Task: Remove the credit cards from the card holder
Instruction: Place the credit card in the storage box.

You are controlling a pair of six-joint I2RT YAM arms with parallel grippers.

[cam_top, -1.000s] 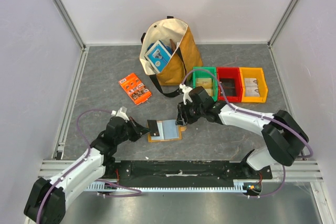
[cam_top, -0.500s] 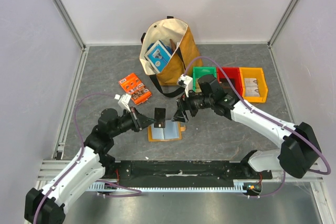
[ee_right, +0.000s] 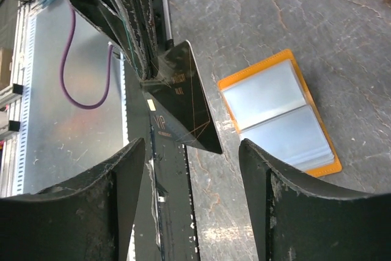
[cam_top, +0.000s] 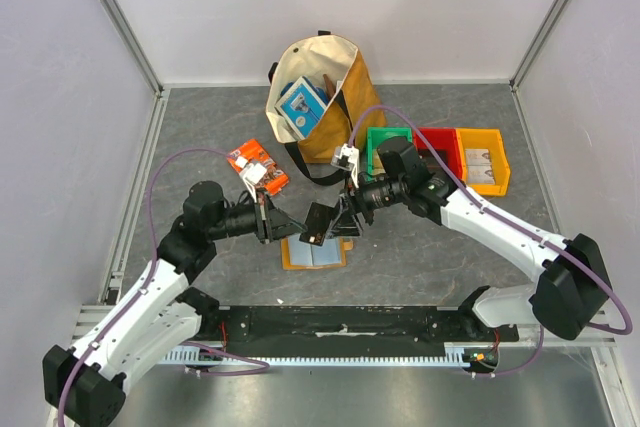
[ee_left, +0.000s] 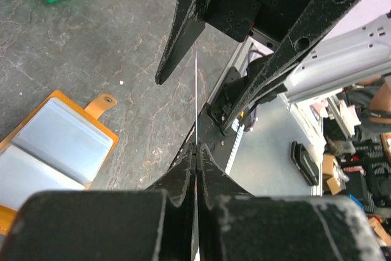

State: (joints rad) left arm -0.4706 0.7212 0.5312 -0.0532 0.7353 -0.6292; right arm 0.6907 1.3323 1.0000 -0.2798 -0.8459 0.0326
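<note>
At the centre of the frame, the left gripper [cam_top: 294, 227] is pinching 1 black credit card [cam_top: 318, 223] above the grey worktop [cam_top: 200, 127]. The right gripper [cam_top: 342, 223] is holding its jaws apart around the card's free end. The card holder [cam_top: 313, 257] is lying open just below.

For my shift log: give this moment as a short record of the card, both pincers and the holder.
Card: thin black rectangular card, held in the air
Left pincer: shut on one end of the card
Right pincer: open, one finger each side of the card
Holder: flat orange-tan folding card holder, open on the table, pale blue-grey pockets up
</note>
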